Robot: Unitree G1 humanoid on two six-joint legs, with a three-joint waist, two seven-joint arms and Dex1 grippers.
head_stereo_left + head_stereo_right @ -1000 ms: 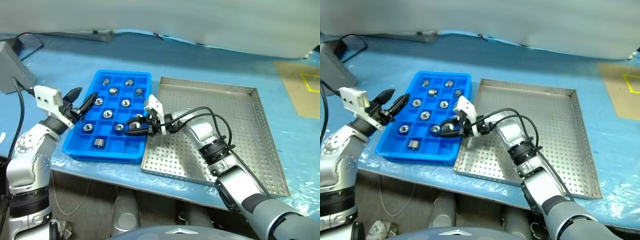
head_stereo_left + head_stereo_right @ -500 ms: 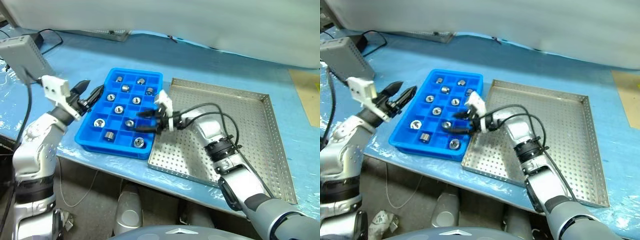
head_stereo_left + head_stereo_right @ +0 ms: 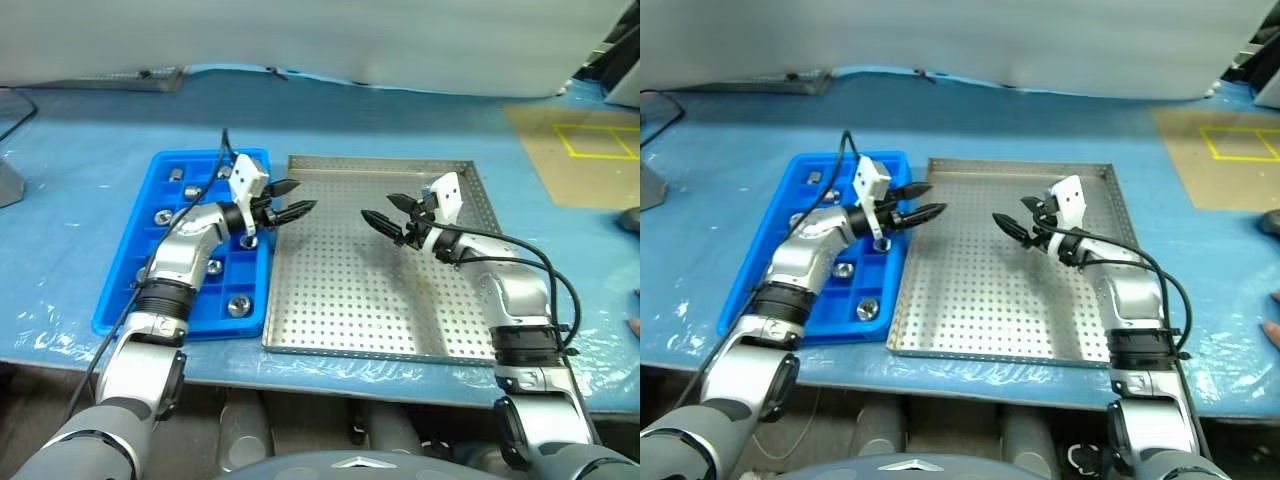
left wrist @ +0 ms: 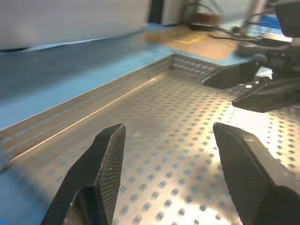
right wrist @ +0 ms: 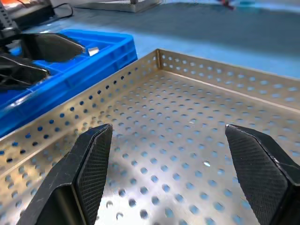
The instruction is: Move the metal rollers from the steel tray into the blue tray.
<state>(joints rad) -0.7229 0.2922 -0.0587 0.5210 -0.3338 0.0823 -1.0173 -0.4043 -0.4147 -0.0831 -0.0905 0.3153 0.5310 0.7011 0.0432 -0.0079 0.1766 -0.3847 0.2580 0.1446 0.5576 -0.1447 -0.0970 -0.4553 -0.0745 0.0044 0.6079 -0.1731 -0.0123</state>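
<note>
A blue-covered table [image 3: 60, 200] carries two trays side by side, touching or nearly so. The blue tray [image 3: 110, 300] lies on the robot's left, with its long side running away from the robot. The steel tray [image 3: 350, 290] lies on the right.

The left claw [image 3: 304, 194] hovers over the seam where the two trays meet. It points level towards the right, its tips just past the steel tray's left rim. Its two black fingers stand apart with nothing between them.

The right claw [image 3: 377, 206] hovers over the far right part of the steel tray and points left, towards the other claw. It too is spread apart and empty. The two claws face each other across bare perforated metal, well apart.

The metal rollers [image 3: 237, 306] all lie in the blue tray's square compartments, to the left of both claws and behind the left claw's tips. The left arm is much the nearer to them and crosses above several compartments.

Counted:
- Trays: one steel tray and one blue tray.
- Claws: two.
- Rollers in the blue tray: at least five in plain sight, and the left arm may hide more.
- Rollers in the steel tray: none can be seen on its floor, in either eye view or in either wrist view.

Judging from this, nothing is left in the steel tray to pick up, and the transfer looks complete.
</note>
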